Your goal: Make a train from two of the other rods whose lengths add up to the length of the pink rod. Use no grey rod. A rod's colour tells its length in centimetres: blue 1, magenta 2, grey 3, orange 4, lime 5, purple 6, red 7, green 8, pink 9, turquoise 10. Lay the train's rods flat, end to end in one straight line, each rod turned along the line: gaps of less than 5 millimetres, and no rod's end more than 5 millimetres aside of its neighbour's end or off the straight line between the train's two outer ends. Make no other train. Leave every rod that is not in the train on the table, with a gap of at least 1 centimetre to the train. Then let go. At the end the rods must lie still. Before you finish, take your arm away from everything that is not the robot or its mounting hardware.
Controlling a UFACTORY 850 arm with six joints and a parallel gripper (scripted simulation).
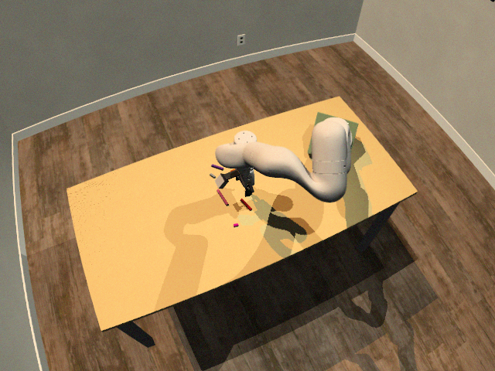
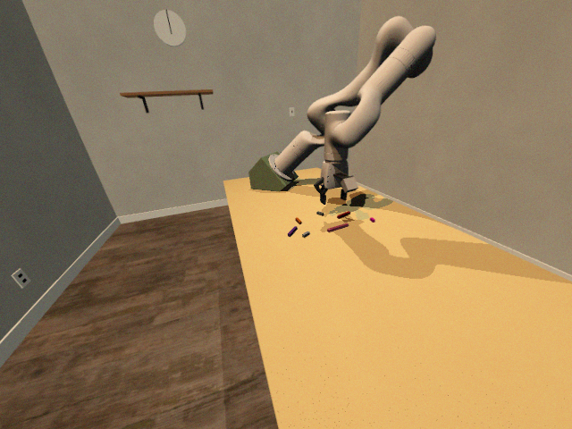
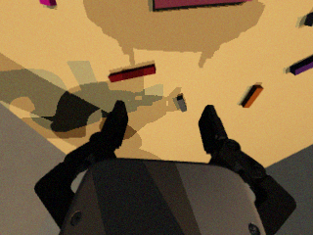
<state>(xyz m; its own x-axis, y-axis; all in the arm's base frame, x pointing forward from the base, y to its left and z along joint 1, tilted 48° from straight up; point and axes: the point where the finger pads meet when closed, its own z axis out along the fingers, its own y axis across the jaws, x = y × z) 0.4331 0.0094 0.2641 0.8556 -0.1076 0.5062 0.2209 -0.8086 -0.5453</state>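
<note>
My gripper is open and empty, hovering low over the table; it also shows in the top view and the exterior view. In the wrist view a short grey rod lies just ahead, between the fingertips' line. The red rod lies ahead left, also seen from the top view. The pink rod is at the top edge, cut off; it also shows in the top view. The magenta rod is top left. The orange rod and the purple rod lie to the right.
A second grey rod lies near the purple rod. The arm's green base stands at the table's far right end. All the rods are clustered near the table's middle.
</note>
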